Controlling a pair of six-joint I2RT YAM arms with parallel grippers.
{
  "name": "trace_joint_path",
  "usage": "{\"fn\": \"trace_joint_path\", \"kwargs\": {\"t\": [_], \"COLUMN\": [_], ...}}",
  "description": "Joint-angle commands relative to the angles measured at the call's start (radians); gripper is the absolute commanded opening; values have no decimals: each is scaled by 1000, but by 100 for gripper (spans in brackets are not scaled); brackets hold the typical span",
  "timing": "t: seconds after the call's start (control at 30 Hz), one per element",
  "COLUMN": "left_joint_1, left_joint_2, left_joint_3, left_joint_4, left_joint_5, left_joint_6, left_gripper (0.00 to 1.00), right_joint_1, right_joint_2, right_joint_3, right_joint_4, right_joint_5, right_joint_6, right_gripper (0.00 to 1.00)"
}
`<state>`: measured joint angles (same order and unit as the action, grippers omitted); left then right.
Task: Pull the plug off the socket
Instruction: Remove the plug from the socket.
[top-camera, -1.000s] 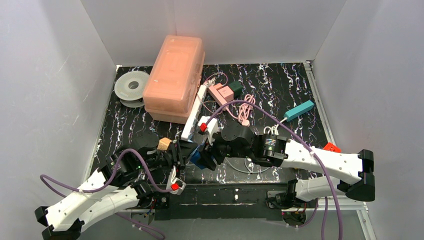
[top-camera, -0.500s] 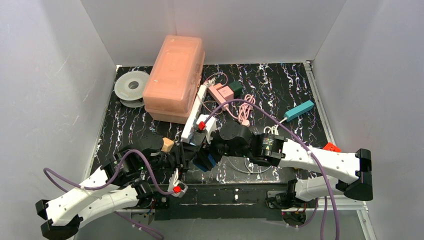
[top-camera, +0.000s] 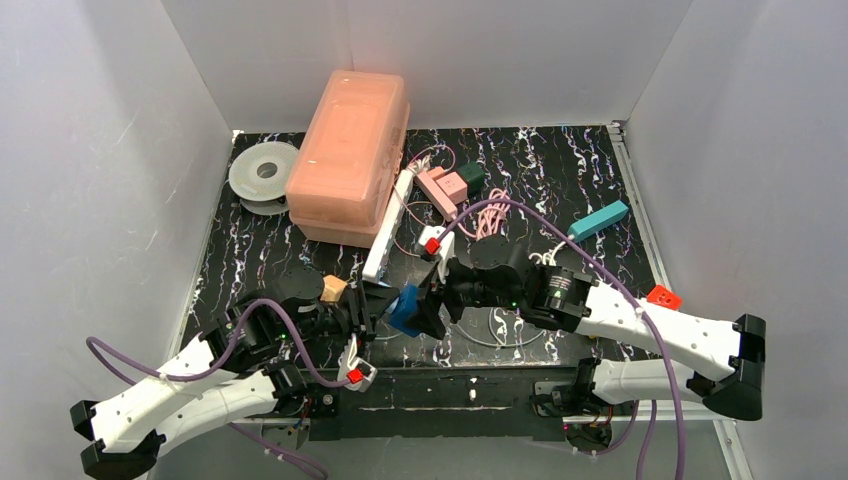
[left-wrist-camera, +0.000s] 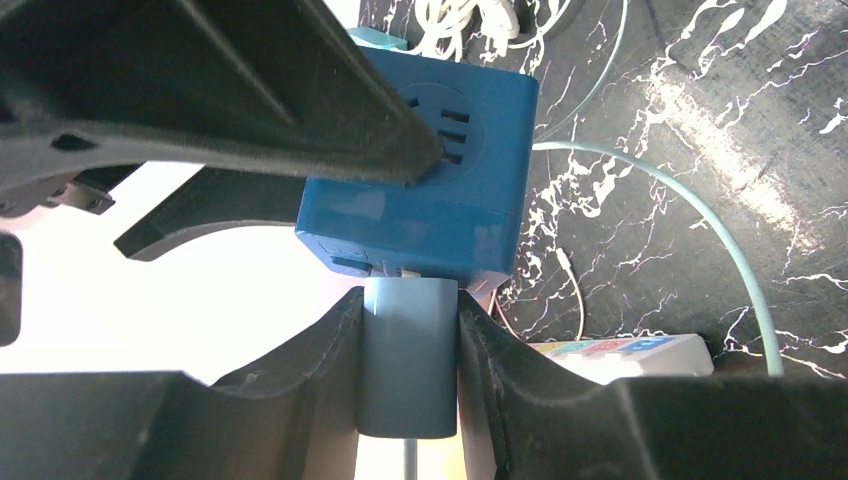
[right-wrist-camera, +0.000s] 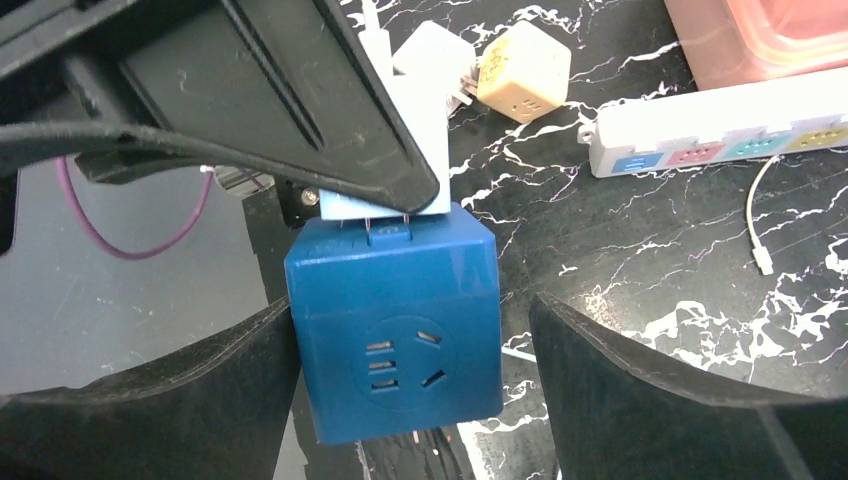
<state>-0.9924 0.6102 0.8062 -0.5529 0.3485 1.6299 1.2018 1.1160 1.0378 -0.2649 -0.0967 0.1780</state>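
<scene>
Since a second ago the right claw (right-wrist-camera: 410, 305) has drawn back to the right and spread its fingers, which now stand wider than the blue socket block (right-wrist-camera: 390, 340): one finger is at the block's side and the other stands off with a gap. The left claw (left-wrist-camera: 410, 310) pinches the grey plug (left-wrist-camera: 408, 370), its pads pressed on both sides. The plug meets one face of the block, with thin metal pins showing in a narrow gap between them, so it is not fully out. Plug and block sit between the two claws at the near middle of the table (top-camera: 560, 170).

That table is black with white marbling, boxed in by plain white walls (top-camera: 100, 150) on the left, far and right sides. A beige cube (top-camera: 333, 290) lies just left of the left claw. A white power strip (top-camera: 388, 235) runs from there toward the far side, beside a big pink box (top-camera: 350, 150), with a clear spool (top-camera: 263, 175) in the far left corner. Pink chargers (top-camera: 443, 187) and coiled cables (top-camera: 490, 215) lie beyond the right claw, and a teal block (top-camera: 600, 220) sits further right. Bare surface shows along the far right edge and between the left arm and the spool
</scene>
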Motion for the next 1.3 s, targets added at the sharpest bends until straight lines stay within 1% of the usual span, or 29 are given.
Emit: {"fn": "trace_joint_path", "kwargs": {"t": [0.0, 0.17, 0.33, 0.47, 0.57, 0.73, 0.8, 0.87, 0.93, 1.0, 1.03, 1.07, 1.17, 1.27], "left_joint_1": [-7, -6, -7, -8, -9, -8, -8, -9, -8, -8, -9, -7, -7, -8], "left_joint_2": [-18, -25, -45, -50, -43, -38, -40, -43, -44, -47, -48, -51, -62, -71], "left_joint_3": [4, -4, -12, -3, -3, -9, -15, -18, -20, -23, -25, -29, -47, -58], "left_joint_4": [52, 59, 62, 62, 66, 72, 78, 81, 83, 85, 85, 85, 82, 68], "left_joint_5": [13, 18, 6, -11, -19, -16, -16, -21, -29, -35, -35, -34, -27, -20], "left_joint_6": [-7, 7, 24, 16, 10, 7, 8, 8, 8, 5, 6, 7, 29, 59], "left_gripper": [0, 0, 0, 0, 0, 0, 0, 0, 0, 0, 0, 0, 0, 0], "right_joint_1": [-29, -53, -87, -91, -91, -91, -91, -91, -91, -90, -91, -91, -91, -91], "right_joint_2": [-38, -9, 20, 84, 140, 174, 167, 161, 157, 146, 137, 128, 102, 77], "right_joint_3": [-30, -32, -25, 16, 35, 39, 35, 38, 46, 38, 29, 20, 0, 9], "right_joint_4": [8, 47, 107, 87, 103, 150, 171, 168, 144, 139, 148, 159, 165, 125], "right_joint_5": [-100, -191, -335, -410, -460, -430, -416, -406, -392, -381, -375, -373, -380, -387], "right_joint_6": [-71, -103, -117, -131, -108, -66, -64, -68, -74, -73, -68, -61, -57, -64], "right_gripper": [87, 88, 89, 88, 85, 80, 73, 61, 44, 22, 5, 1, 1, 1]}}
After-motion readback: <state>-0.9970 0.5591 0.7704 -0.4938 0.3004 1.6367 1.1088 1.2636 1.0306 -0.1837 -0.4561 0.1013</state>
